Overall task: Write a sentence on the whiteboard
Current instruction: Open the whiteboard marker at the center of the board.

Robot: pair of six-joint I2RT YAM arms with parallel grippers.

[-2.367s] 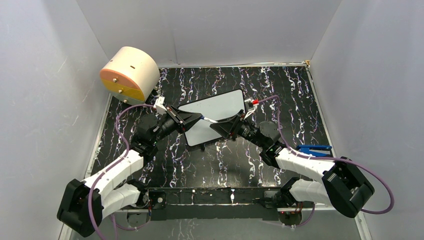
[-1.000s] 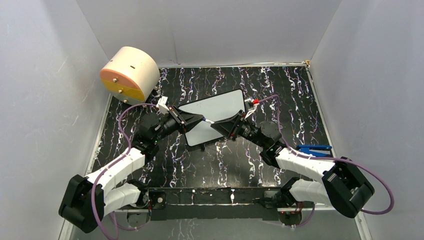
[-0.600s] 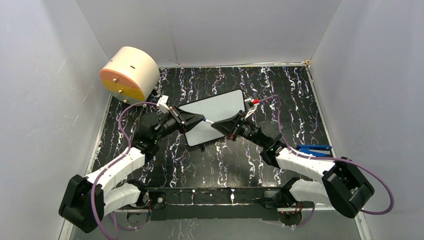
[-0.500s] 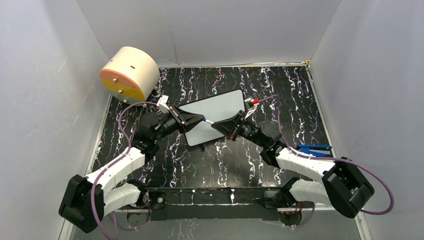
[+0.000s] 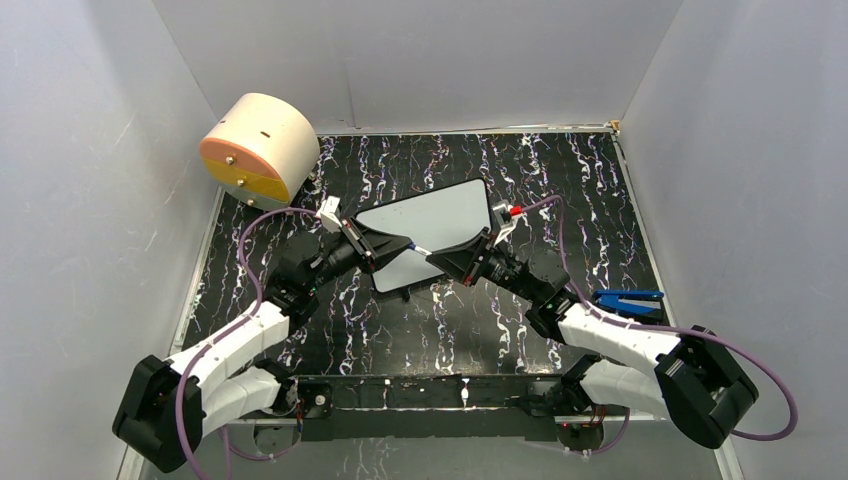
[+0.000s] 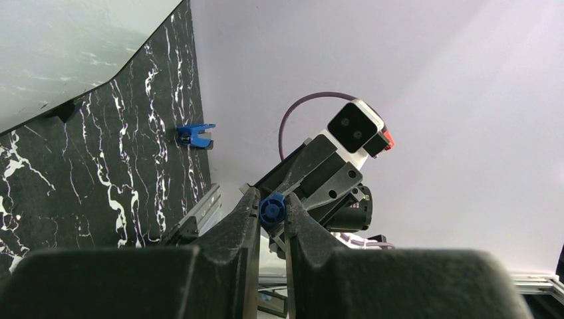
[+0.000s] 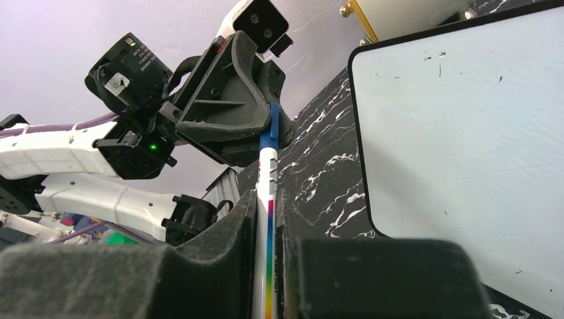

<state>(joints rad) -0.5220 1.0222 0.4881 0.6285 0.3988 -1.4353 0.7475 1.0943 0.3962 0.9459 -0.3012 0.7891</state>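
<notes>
The whiteboard lies flat in the middle of the desk, blank. It looks stiff and glossy, so it may slide. My right fingers pinch the light, slick marker mid-barrel, and my left fingers pinch its blue cap.

The whiteboard lay flat near the middle of the black marbled table. It was turned askew, so its long sides ran from near left to far right. It was a small rectangle with rounded corners and a thin black rim. Its glossy face was pale grey-white, with a few tiny dark specks in the right wrist view.
</notes>
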